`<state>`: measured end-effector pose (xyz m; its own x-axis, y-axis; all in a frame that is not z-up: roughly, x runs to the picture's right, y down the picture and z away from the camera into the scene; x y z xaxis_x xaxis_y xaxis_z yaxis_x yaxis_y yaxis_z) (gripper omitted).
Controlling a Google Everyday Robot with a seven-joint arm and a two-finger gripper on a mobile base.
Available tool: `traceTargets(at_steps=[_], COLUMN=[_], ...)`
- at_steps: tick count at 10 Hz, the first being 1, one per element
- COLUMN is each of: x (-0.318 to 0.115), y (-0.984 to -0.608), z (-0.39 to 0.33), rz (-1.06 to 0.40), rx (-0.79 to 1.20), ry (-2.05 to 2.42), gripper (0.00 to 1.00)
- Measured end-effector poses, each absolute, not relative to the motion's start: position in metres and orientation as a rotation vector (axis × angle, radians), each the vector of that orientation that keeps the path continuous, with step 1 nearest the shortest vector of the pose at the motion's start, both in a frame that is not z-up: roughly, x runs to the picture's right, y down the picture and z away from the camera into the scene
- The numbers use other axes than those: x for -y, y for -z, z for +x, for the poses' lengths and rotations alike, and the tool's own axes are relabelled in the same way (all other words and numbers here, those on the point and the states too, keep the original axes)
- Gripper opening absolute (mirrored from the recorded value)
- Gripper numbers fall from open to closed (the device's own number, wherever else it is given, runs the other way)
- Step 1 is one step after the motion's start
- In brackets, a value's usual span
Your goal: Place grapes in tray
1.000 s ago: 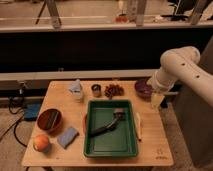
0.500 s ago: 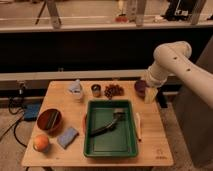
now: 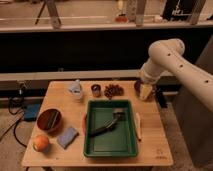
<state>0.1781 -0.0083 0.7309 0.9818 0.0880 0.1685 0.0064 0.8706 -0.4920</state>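
Note:
The grapes [image 3: 113, 90], a small dark reddish-brown bunch, lie on the wooden table just behind the far rim of the green tray [image 3: 92, 130]. The tray holds a dark brush-like tool [image 3: 110, 122]. My gripper [image 3: 145, 91] hangs from the white arm at the table's far right, over a dark purple bowl [image 3: 137, 86], to the right of the grapes and apart from them.
A small dark cup [image 3: 96, 90] stands left of the grapes. A pale crumpled item [image 3: 76, 89] lies at the back left. A reddish-brown bowl [image 3: 49, 120], a blue sponge [image 3: 67, 137] and an orange fruit [image 3: 41, 142] are at the front left. A pale stick [image 3: 137, 126] lies right of the tray.
The arm has swung left and forward, bringing the gripper from just right of the purple bowl to above it, nearer the grapes.

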Motion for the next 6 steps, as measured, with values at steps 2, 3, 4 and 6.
traceTargets(at_steps=[2, 3, 4, 6], x=[0.013, 0.014, 0.016, 0.017], y=[-0.738, -0.740, -0.743, -0.754], z=[0.168, 0.166, 0.163, 0.154], rz=[-0.513, -0.512, -0.513, -0.515], rx=[0.207, 0.215, 0.221, 0.233], ry=[-0.038, -0.039, -0.035, -0.022], gripper=[0.80, 0.80, 0.80, 0.80])
